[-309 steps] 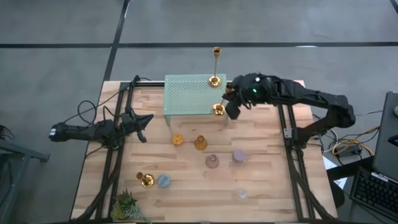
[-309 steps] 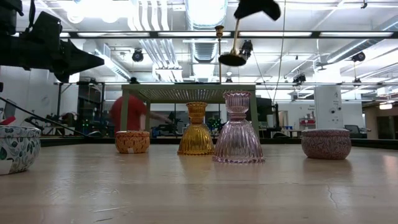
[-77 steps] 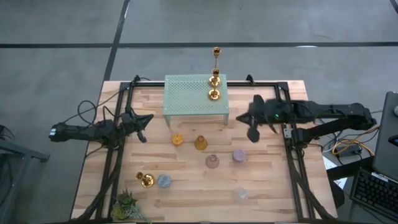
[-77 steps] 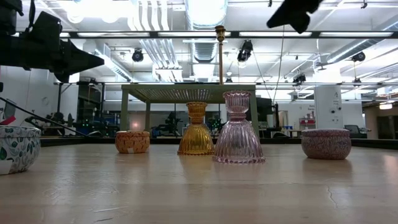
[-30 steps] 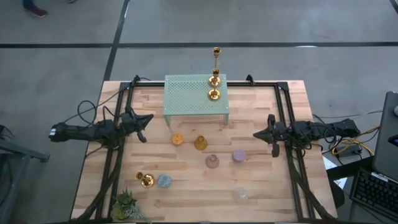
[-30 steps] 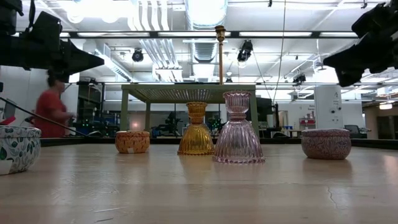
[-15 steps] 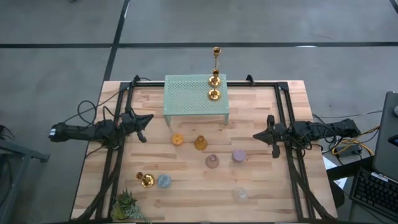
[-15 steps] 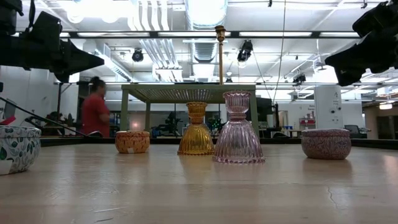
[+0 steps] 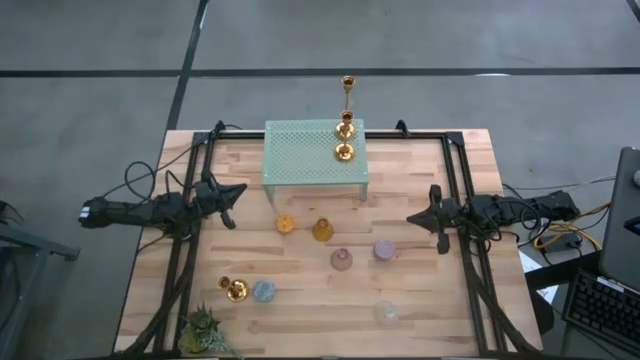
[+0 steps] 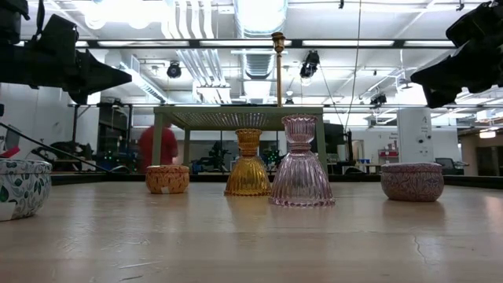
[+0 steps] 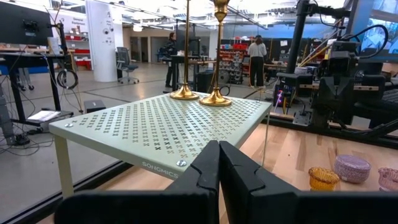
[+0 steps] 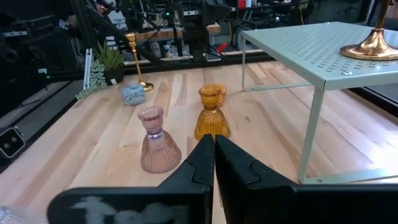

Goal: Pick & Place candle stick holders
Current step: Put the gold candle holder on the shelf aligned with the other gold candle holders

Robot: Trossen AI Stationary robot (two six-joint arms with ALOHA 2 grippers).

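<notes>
**Two gold candlesticks on the stand, both arms parked**

We have the right pincer (image 9: 413, 216) back at the right edge of the desk (image 9: 430, 300), closed and empty, its fingers pressed together in the right wrist view. The left pincer (image 9: 238, 189) sits at the left edge, likewise closed on nothing. Over the last second neither arm has moved; only a person in the room beyond the desk has shifted.

Ten seconds ago the right arm was reaching over the mint-green stand (image 9: 300, 160) with a short gold candlestick at its near right corner. That short gold candlestick (image 9: 344, 151) now stands upright on the stand's top, just beside the tall gold candlestick (image 9: 346, 105) at the far edge. We read that as one placement finished and the arm withdrawn since.

Left on the bare desk are the orange holder (image 9: 286, 224), amber holder (image 9: 322, 230), pink holder (image 9: 342, 260), purple holder (image 9: 384, 250), clear holder (image 9: 386, 312), blue holder (image 9: 264, 290) and a small gold candlestick (image 9: 234, 290) near the plant (image 9: 203, 330). In our judgement the task is only partly done.
</notes>
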